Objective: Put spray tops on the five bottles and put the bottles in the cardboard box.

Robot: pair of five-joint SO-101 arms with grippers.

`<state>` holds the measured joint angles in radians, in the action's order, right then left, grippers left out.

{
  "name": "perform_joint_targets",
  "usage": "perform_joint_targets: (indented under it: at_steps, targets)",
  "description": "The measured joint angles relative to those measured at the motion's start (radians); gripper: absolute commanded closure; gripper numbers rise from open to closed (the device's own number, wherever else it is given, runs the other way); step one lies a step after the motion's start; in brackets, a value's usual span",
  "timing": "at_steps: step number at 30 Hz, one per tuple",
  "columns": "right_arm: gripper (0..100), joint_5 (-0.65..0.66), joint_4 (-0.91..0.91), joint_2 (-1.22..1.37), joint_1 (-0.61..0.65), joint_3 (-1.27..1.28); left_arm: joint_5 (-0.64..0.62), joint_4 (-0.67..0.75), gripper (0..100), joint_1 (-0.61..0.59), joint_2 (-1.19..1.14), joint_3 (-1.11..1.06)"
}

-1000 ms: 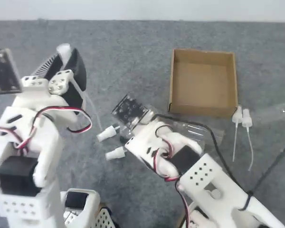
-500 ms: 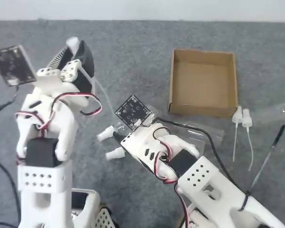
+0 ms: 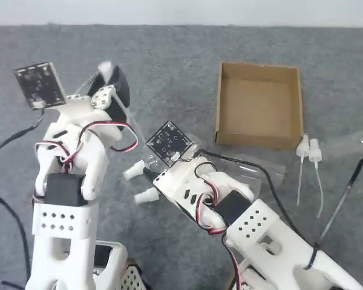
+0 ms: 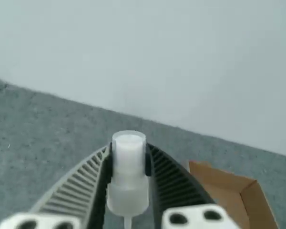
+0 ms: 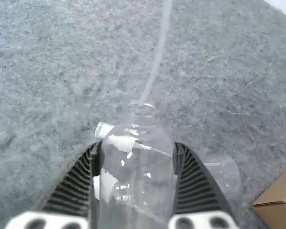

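The left pincer was closed on a white spray top, gripped by its collar and raised above the tabletop. The right pincer was clamped around a clear bottle, with the neck pointing away from the wrist. In the right wrist view, the thin dip tube ran down to the bottle mouth. Whether its tip had entered the mouth could not be confirmed.

The cardboard box held no bottle. Two loose spray tops lay just beside the right pincer, and two more lay beside the box.

Probable faults from this position:
- Tube misalignment – the tube appeared long and flexible, so a small angular error at the left pincer could bend it against the rim.
- Bottle slip or crush – the thin, smooth wall could rotate or buckle under insertion force.
- Cocked seating – a tilted top could jam on the neck.
- Collision – movement of the right arm could scatter the nearby tops.
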<state>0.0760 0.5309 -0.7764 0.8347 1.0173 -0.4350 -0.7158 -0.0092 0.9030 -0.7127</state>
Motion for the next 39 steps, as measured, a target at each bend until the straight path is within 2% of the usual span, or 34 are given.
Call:
perform_joint_targets:
  at_steps: [5, 8, 18, 25, 30, 33, 39]
  targets:
    - [99.3, 0.0, -0.011, 0.0, 0.0, 0.046, 0.044, -0.14, 99, 0.06, 0.015, -0.018]
    - [99.3, -0.003, -0.074, -0.035, 0.0, 0.094, 0.092, -0.146, 99, 0.091, 0.077, -0.077]
    - [99.3, -0.003, -0.407, -0.247, 0.0, 0.313, 0.101, -0.141, 99, 0.166, 0.321, -0.233]
    - [99.3, -0.006, -0.431, -0.35, -0.002, 0.393, 0.104, -0.141, 98, 0.227, 0.325, -0.256]
    - [99.3, -0.006, -0.433, -0.387, -0.006, 0.414, 0.104, -0.141, 87, 0.233, 0.318, -0.256]
    - [99.3, -0.006, -0.43, -0.396, -0.006, 0.414, 0.107, -0.143, 85, 0.233, 0.311, -0.256]
    - [99.3, -0.006, -0.43, -0.402, -0.002, 0.414, 0.158, -0.261, 85, 0.233, 0.304, -0.138]
